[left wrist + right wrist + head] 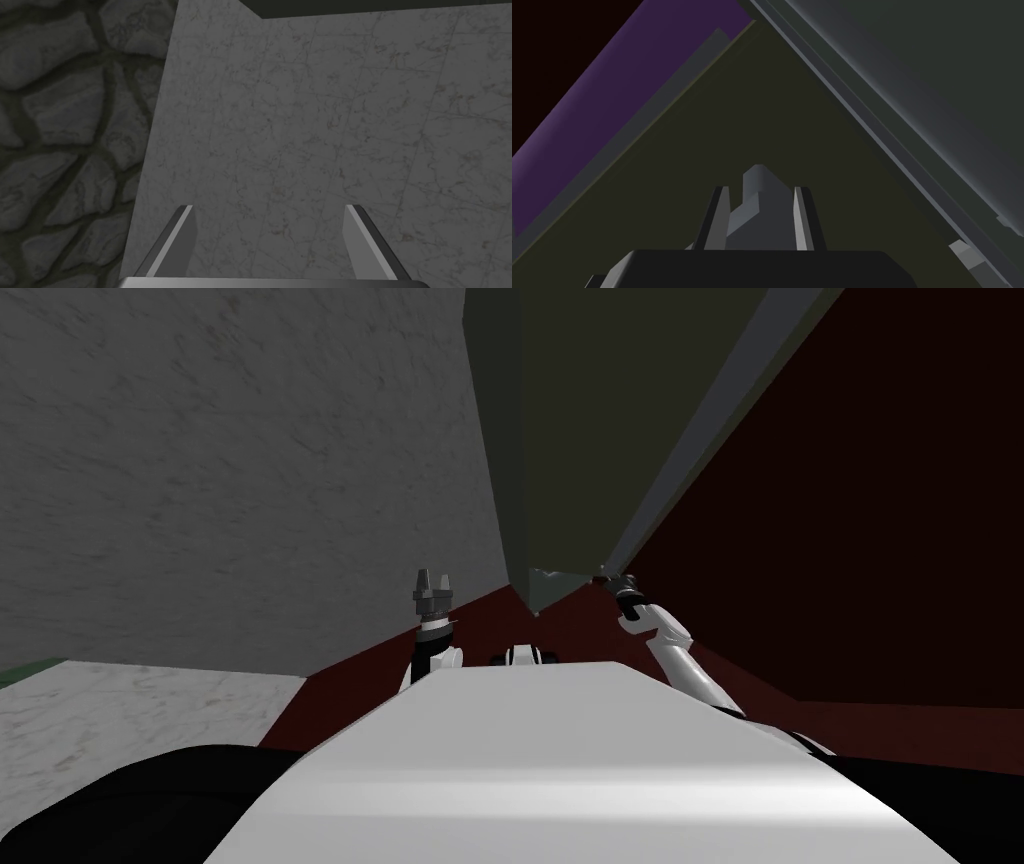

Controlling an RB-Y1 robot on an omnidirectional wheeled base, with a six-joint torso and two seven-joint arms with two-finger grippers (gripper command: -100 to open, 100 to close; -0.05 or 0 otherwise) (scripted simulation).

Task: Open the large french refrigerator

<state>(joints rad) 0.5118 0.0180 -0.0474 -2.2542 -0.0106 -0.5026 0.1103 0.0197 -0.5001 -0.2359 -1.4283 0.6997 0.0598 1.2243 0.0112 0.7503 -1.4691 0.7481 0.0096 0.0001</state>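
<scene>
The refrigerator (560, 438) is a tall, dark olive-grey box straight ahead of me. My right gripper (612, 581) reaches to its lower right edge. In the right wrist view the dark olive door face (737, 130) lies close in front, and a grey block-shaped handle (759, 200) stands out from it. My right gripper (761, 190) has one finger on each side of that handle, shut on it. My left gripper (432, 578) is raised to the left of the refrigerator, apart from it, and its fingers (185, 235) stand wide open with nothing between them.
A grey marbled wall (200, 468) runs along the left of the refrigerator. A dark red surface (850, 538) spreads to the right. A pale marbled top (120, 708) lies low at my left. A lighter grey panel (912, 75) adjoins the door beside the handle.
</scene>
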